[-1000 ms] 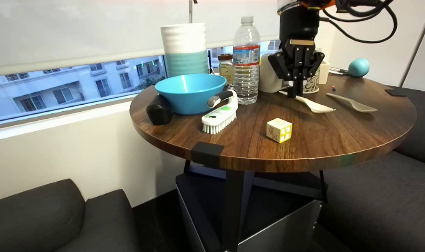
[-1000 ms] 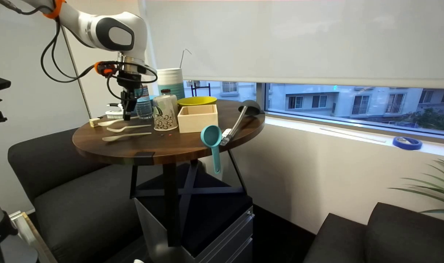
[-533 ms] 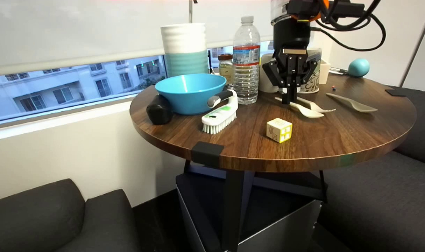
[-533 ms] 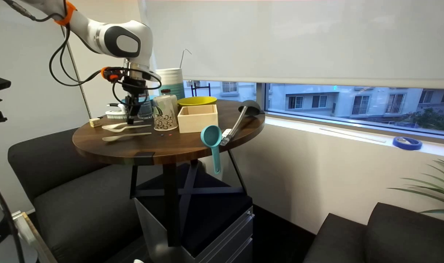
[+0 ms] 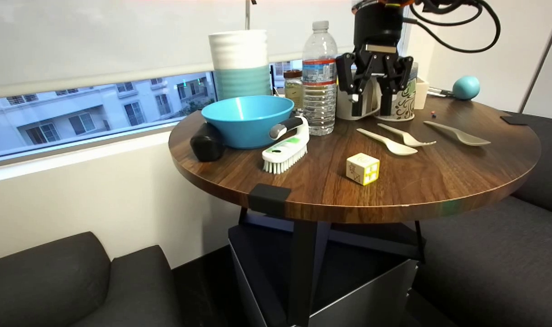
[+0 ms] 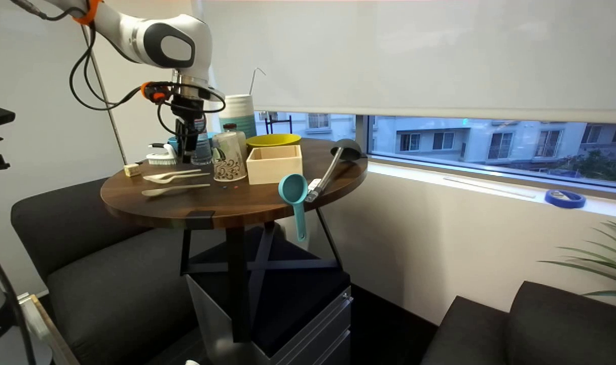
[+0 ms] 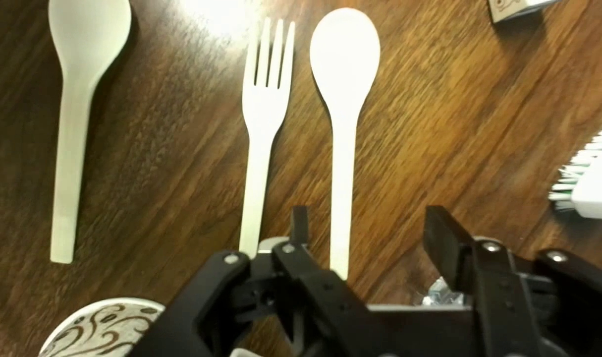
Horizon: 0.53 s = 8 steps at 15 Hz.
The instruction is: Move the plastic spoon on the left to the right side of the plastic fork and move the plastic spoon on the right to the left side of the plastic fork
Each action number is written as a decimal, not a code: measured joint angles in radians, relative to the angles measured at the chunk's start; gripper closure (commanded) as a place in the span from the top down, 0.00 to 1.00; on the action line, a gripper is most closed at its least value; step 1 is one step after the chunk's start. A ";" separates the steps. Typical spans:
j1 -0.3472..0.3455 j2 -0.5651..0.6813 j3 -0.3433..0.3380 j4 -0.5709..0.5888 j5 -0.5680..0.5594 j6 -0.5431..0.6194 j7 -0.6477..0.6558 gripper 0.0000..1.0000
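Three pale cream utensils lie on the round wooden table, all showing in the wrist view. The plastic fork [image 7: 261, 124] is in the middle. One plastic spoon [image 7: 343, 124] lies close beside it on the right of that view, and the other plastic spoon [image 7: 75, 119] lies farther off on the left. My gripper [image 7: 364, 218] stands open, with nothing held. Its fingers straddle the right-hand spoon's handle in that view. In an exterior view the gripper [image 5: 371, 112] is above the tabletop, clear of the nearer spoon [image 5: 391, 144] and the fork [image 5: 407, 136].
A water bottle [image 5: 320, 100] and a patterned cup [image 5: 404, 104] stand close to the gripper. A wooden box [image 6: 275, 170] is beside the cup. A letter block [image 5: 363, 169], a scrub brush [image 5: 287, 152] and a blue bowl [image 5: 248, 125] are also on the table.
The gripper was shut on the spoon beside the fork, which came down onto the table. It has let go, opened and risen; that spoon now lies flat.
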State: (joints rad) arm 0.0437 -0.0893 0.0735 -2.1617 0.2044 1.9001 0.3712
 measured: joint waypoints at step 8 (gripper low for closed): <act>-0.029 -0.143 -0.033 -0.005 -0.002 -0.158 0.007 1.00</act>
State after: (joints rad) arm 0.0147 -0.2325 0.0407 -2.1671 0.2024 1.7426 0.3783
